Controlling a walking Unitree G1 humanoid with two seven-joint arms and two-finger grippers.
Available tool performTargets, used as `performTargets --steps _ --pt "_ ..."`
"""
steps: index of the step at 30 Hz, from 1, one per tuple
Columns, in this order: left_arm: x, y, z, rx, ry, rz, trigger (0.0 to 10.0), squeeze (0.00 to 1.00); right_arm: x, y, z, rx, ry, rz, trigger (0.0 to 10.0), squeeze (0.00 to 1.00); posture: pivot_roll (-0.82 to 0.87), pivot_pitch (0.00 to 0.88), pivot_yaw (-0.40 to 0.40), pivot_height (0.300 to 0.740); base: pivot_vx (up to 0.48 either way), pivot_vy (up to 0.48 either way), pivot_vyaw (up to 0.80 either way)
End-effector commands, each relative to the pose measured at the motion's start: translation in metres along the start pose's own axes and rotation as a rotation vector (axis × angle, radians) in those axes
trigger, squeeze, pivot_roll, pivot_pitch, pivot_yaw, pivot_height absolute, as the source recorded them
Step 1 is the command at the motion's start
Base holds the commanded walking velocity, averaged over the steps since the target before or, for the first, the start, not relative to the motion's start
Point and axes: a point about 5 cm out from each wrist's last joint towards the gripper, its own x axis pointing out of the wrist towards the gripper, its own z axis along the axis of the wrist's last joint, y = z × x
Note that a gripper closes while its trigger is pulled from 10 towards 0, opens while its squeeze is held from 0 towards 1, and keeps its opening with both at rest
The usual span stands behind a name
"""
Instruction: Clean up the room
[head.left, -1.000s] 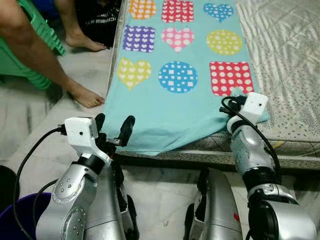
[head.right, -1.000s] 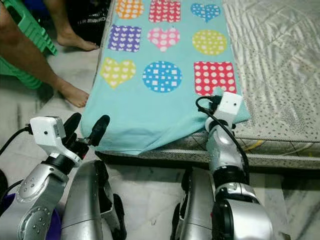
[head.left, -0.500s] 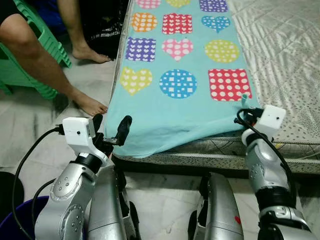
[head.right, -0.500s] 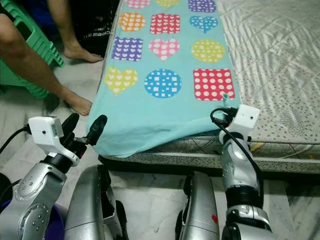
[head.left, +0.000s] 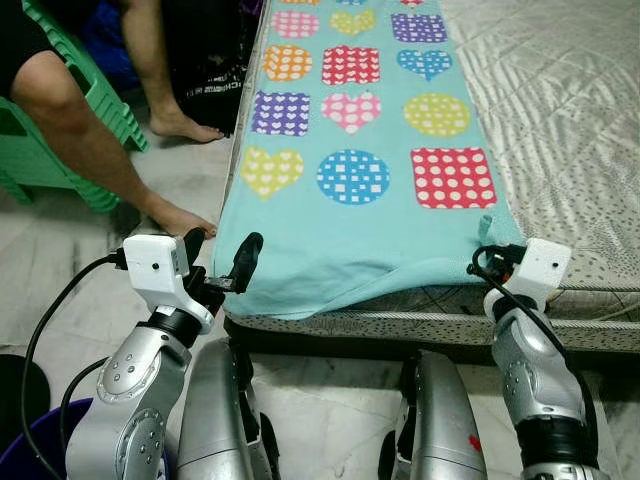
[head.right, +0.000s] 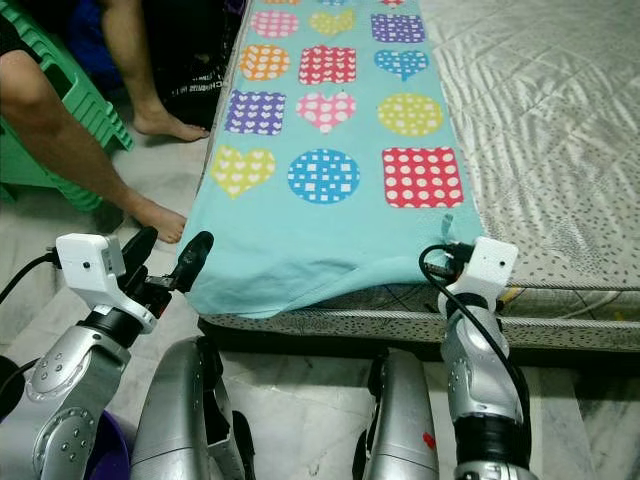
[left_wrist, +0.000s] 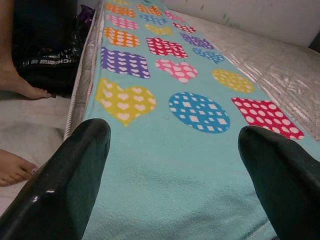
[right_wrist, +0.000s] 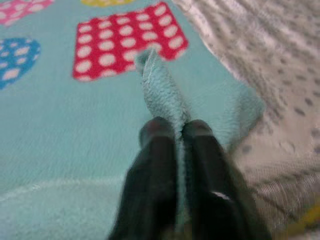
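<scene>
Two bare legs of a seated person (head.left: 75, 120) show at far left, by a green chair (head.left: 60, 120). Next we see our left gripper (head.left: 222, 260), fingers spread wide, just off the near left corner of the teal blanket (head.left: 350, 230) lying along the mattress (head.left: 570, 120). At the near right corner, our right gripper (right_wrist: 175, 137) pinches a raised fold of that blanket.

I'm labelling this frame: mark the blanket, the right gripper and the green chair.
blanket (head.left: 330, 235), left eye view, plain teal area near the bed's foot.
right gripper (right_wrist: 177, 131), right wrist view, between the fingertips pinching the fold.
green chair (head.left: 95, 85), left eye view, slatted side.
</scene>
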Motion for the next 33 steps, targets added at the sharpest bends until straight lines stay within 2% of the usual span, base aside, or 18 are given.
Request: performTargets --steps 1,3,9,14,17,19,21,23,25,28,31,32,33 --pt "-0.002 0.000 -0.003 0.015 0.016 -0.012 10.0 0.00 -0.006 -0.004 -0.003 -0.020 0.023 -0.029 10.0 1.00 0.02 0.159 0.017 0.518 0.000 0.000 0.00" --pt "-0.001 -0.002 -0.003 0.023 0.016 -0.021 10.0 0.00 -0.012 -0.010 -0.006 -0.058 0.041 -0.066 10.0 1.00 0.02 0.159 0.017 0.518 0.000 0.000 0.00" --pt "0.000 -0.004 -0.004 0.025 0.017 -0.028 10.0 0.00 -0.015 -0.017 -0.002 -0.124 0.030 -0.113 10.0 1.00 0.01 0.162 0.029 0.518 0.000 0.000 0.00" --pt "0.003 -0.002 -0.004 0.031 0.021 -0.042 10.0 0.00 -0.014 -0.023 0.015 -0.214 -0.032 -0.164 10.0 1.00 0.00 0.160 0.048 0.518 0.000 0.000 0.00" --pt "0.004 -0.001 -0.004 0.033 0.019 -0.043 10.0 0.00 -0.013 -0.023 0.021 -0.214 -0.054 -0.172 10.0 1.00 0.00 0.160 0.050 0.518 0.000 0.000 0.00" --pt "0.007 0.001 -0.001 0.043 0.001 -0.032 10.0 0.00 -0.010 -0.013 0.040 -0.214 -0.126 -0.153 10.0 1.00 -0.01 0.161 0.053 0.518 0.000 0.000 0.00" --pt "0.008 0.002 0.001 0.047 -0.012 -0.015 10.0 0.00 -0.008 -0.006 0.048 -0.208 -0.152 -0.129 10.0 1.00 -0.01 0.162 0.052 0.518 0.000 0.000 0.00" --pt "0.007 0.004 0.002 0.057 -0.025 0.023 10.0 0.00 -0.006 0.008 0.055 -0.177 -0.175 -0.074 10.0 1.00 -0.01 0.162 0.052 0.518 0.000 0.000 0.00" --pt "0.006 0.006 0.001 0.058 -0.026 0.041 10.0 0.00 -0.006 0.014 0.055 -0.168 -0.179 -0.048 10.0 1.00 -0.01 0.163 0.047 0.518 0.000 0.000 0.00" --pt "0.004 0.011 0.000 0.062 -0.021 0.066 10.0 0.00 -0.008 0.034 0.048 -0.127 -0.154 0.052 10.0 1.00 0.00 0.164 0.044 0.518 0.000 0.000 0.00" --pt "0.004 0.012 0.000 0.059 -0.024 0.069 10.0 0.00 -0.009 0.043 0.044 -0.115 -0.134 0.097 10.0 1.00 0.00 0.165 0.044 0.518 0.000 0.000 0.00" --pt "0.005 0.012 0.001 0.059 -0.028 0.072 10.0 0.00 -0.010 0.056 0.037 -0.105 -0.096 0.174 10.0 1.00 0.00 0.165 0.043 0.518 0.000 0.000 0.00" --pt "0.006 0.012 0.001 0.059 -0.030 0.072 10.0 0.00 -0.011 0.063 0.034 -0.118 -0.082 0.204 10.0 1.00 0.00 0.166 0.044 0.518 0.000 0.000 0.00"
